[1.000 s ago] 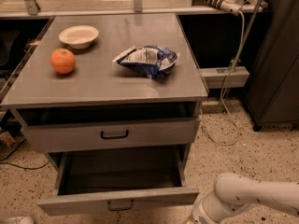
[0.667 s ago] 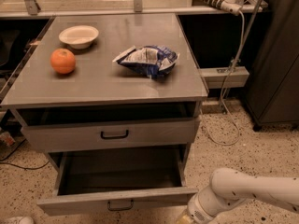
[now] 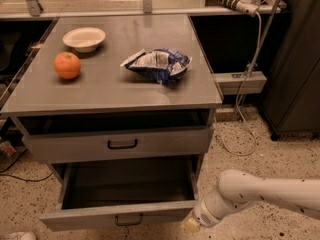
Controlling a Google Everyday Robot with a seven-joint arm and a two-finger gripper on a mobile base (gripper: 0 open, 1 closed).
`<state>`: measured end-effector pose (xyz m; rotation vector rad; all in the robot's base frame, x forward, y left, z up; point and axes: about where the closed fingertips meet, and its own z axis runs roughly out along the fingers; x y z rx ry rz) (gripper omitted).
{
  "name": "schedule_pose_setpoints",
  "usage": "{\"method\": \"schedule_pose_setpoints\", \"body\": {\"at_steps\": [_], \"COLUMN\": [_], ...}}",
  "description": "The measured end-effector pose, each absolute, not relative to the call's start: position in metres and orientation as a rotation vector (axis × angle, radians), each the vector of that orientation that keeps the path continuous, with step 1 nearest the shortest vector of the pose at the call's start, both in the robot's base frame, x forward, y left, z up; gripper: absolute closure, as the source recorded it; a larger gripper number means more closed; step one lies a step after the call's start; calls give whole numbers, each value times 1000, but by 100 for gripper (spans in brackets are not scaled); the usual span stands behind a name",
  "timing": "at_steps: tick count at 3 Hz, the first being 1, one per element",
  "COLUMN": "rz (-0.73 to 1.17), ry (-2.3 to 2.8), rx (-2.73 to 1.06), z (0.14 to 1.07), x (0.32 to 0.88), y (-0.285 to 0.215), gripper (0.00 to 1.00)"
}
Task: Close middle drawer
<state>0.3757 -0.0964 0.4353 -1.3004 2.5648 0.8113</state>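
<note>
The middle drawer (image 3: 100, 215) stood pulled far out of the grey cabinet, its long tray empty and its flat front low in the view, with the small black loop handle (image 3: 129, 219) at its centre. Above it the top drawer (image 3: 75, 146) sat nearly home under the table (image 3: 115, 91), which carried an orange (image 3: 67, 65), a white bowl (image 3: 84, 38) and a crumpled chip bag (image 3: 159, 64).

My hand (image 3: 191, 225) was down near the speckled floor (image 3: 250, 149), at the bottom edge of the view, just beside the right end of the drawer's front. My arm reached in from the right. My hand was closed, but I could not tell whether it was touching the front.

I judged this to be the approach step: I was lined up in front of the drawer, but the push had not begun, since the tray was fully out.

The next move called for setting my hand flat against the front and driving straight back along the runners. Contact nearer the handle seemed better than the right corner, because an off-centre shove might twist the tray and jam it. I would keep the push level and low, clear of the top drawer.
</note>
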Motion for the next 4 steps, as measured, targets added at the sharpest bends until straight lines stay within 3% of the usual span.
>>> {"method": "schedule_pose_setpoints", "body": {"at_steps": [2, 4], "rz": [816, 816], "ry": [2538, 2538], "rx": [-1331, -1331], "z": [430, 430], "x": [398, 398], "y": [-84, -84], "gripper": [100, 58]}}
